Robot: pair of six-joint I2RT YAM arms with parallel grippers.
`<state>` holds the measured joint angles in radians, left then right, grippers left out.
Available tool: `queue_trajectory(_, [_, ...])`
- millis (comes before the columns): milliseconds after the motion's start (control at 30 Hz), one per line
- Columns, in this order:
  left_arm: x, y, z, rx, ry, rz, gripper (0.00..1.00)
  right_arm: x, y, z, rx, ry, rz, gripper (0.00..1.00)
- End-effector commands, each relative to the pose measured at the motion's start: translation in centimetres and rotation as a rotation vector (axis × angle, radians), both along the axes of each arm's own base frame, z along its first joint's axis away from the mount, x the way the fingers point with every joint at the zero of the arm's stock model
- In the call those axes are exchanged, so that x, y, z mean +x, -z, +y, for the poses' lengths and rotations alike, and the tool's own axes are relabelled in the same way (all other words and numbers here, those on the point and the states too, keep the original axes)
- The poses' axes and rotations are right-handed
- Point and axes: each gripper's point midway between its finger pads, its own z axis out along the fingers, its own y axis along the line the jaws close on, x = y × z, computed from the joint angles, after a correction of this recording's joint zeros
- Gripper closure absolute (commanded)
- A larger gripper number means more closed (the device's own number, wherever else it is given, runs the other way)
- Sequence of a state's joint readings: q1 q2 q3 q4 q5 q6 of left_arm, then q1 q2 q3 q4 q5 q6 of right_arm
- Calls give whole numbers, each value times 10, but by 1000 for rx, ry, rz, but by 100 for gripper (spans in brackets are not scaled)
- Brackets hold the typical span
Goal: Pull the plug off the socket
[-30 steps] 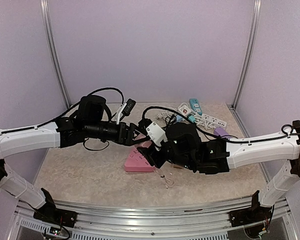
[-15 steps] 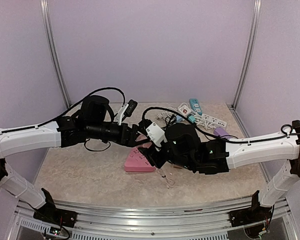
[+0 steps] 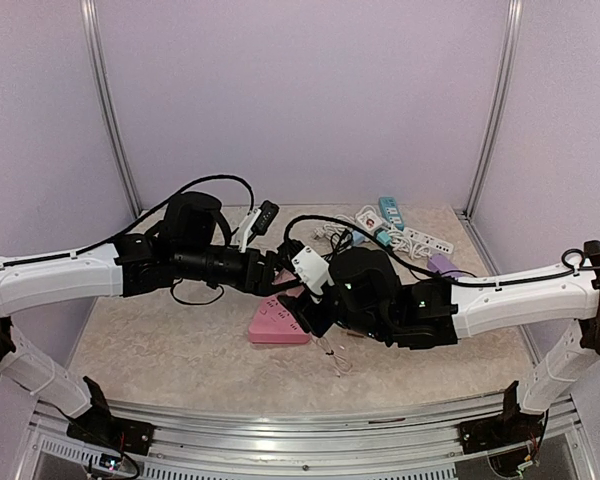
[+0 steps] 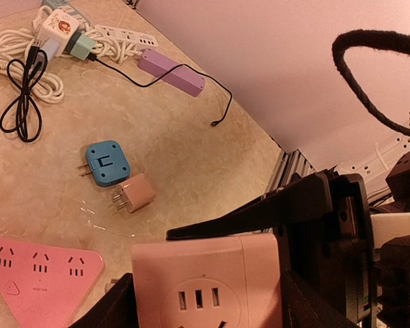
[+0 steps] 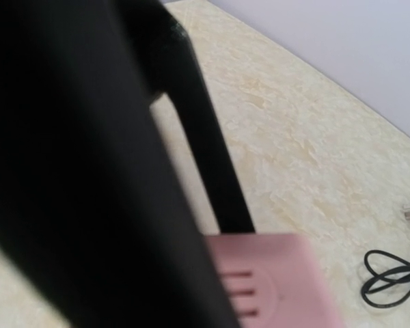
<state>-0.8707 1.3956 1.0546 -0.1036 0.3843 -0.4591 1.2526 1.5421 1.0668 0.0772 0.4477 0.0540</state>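
Observation:
A pink cube adapter (image 4: 212, 287) with socket holes sits between my left gripper's (image 4: 208, 311) black fingers, which press on its two sides. It is held above the table over a pink triangular power strip (image 3: 276, 325), also in the left wrist view (image 4: 37, 280). My right gripper (image 3: 298, 298) meets it from the right. One of its fingers (image 4: 260, 212) lies along the cube's top; the other is hidden. The right wrist view shows the cube (image 5: 273, 287) low in frame, with most of the view blocked by blurred black parts. No prongs show.
A blue adapter (image 4: 104, 162) and a peach plug (image 4: 135, 193) lie loose on the table. A purple strip (image 4: 171, 72), white strips (image 4: 123, 34) and coiled cables (image 4: 24, 96) sit at the back right. A thin wire lies by the pink strip (image 3: 332, 358).
My left arm has hardly moved. The right arm has stayed in place.

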Motion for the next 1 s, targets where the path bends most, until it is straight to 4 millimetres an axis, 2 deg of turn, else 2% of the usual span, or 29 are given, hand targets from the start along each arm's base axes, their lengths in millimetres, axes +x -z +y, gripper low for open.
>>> queue_trajectory(0, [-1,12,3,44,-1,11,39,3,-30,4,117,32,-34,93])
queue_trajectory(200, [0,16,4,48,-12,19,50,4,-19,5,120,36,-18,78])
queue_trajectory(300, [3,20,6,55,-31,22,52,3,-11,5,114,34,-6,68])
queue_trajectory(467, [12,35,15,55,-73,63,55,0,5,6,107,16,18,40])
queue_trajectory(600, [19,48,23,50,-101,98,56,-4,19,5,104,-5,38,24])
queue_trajectory(700, [24,60,28,48,-114,131,57,-7,29,6,98,-28,56,17])
queue_trajectory(833, [32,73,37,60,-147,161,58,-9,41,5,93,-39,81,12])
queue_trajectory(967, [34,70,44,29,-155,175,58,-12,49,-3,133,-57,127,12])
